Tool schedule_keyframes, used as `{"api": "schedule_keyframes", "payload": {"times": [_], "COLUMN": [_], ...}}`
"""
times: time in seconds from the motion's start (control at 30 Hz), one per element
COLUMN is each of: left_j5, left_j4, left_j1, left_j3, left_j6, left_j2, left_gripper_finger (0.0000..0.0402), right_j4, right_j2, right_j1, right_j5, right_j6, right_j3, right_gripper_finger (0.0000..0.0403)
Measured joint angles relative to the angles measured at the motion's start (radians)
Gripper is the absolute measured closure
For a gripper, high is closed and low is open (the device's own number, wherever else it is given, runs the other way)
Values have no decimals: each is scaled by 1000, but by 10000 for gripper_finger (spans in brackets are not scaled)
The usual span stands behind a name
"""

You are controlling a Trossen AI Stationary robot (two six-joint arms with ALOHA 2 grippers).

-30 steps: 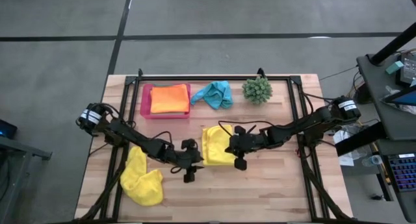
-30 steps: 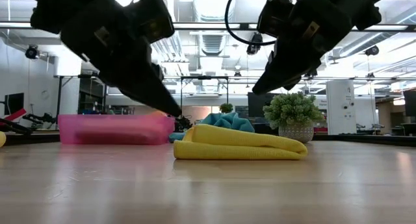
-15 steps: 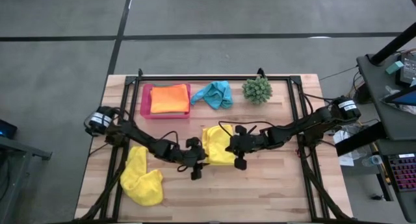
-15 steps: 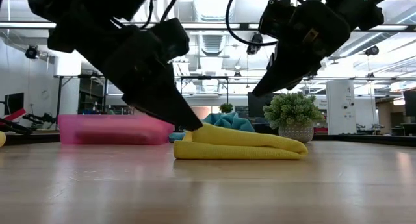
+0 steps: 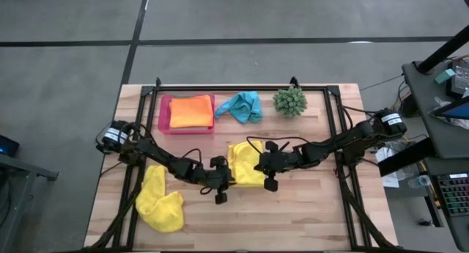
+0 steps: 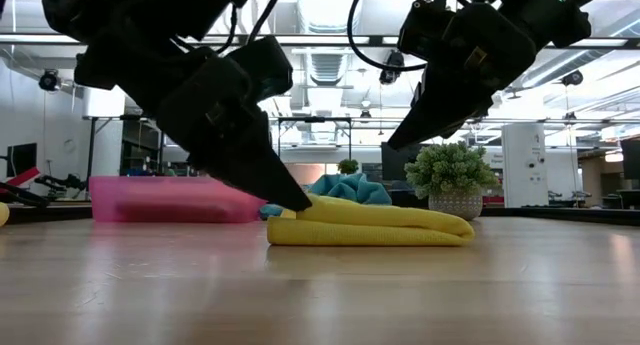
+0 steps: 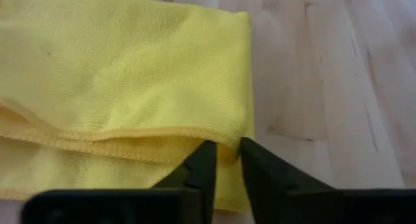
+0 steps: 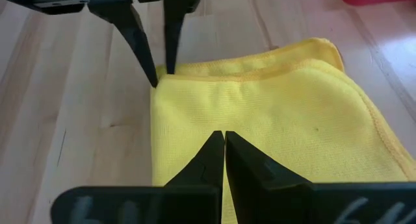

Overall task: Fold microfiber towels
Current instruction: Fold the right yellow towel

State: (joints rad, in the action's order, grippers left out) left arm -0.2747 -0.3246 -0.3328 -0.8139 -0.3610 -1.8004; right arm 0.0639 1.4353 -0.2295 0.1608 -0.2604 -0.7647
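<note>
At the counter's point(image 5: 308, 209) middle the half-folded yellow towel point(image 5: 245, 163) lies flat, its left edge pinched in the left gripper's point(image 7: 223, 160) jaws for another fold, while the right gripper point(image 8: 224, 141), jaws together, hovers above it.

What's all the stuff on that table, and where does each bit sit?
Folded yellow towel: one, yellow, middle of the table, between the two arms.
Crumpled yellow towel: one, yellow, near left corner.
Orange towel: one, orange, folded inside the tray.
Tray: one, pink, far left side.
Turquoise towel: one, turquoise, bunched beside the tray.
Plant ball: one, spiky green, far side, right of the turquoise towel.
Table: one, pale wood.
Left tool: dark, pinching the folded yellow towel's edge.
Right tool: dark, shut, tip over the same towel.
</note>
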Motion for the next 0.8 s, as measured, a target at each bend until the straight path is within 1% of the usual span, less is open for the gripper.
{"api": "schedule_keyframes", "payload": {"times": [0.07,0.13,0.3,0.47,0.67,0.8], "left_j5": [3,4,3,3,2,2], "left_j4": [-11,-7,-4,11,91,187], "left_j1": [2,2,2,2,2,2], "left_j3": [-1,-1,-3,0,3,5], "left_j6": [1,5,30,39,58,53], "left_j2": [-1,-2,1,40,115,159], "left_gripper_finger": [386,396,400,401,401,401], "right_j4": [0,0,0,0,0,-1], "right_j2": [0,0,0,0,0,0], "right_j1": [0,0,0,0,0,0], "right_j5": [0,0,0,0,0,1], "right_j6": [0,0,0,0,-1,-4], "right_j3": [0,0,2,2,4,7], "right_gripper_finger": [394,394,394,394,394,394]}}
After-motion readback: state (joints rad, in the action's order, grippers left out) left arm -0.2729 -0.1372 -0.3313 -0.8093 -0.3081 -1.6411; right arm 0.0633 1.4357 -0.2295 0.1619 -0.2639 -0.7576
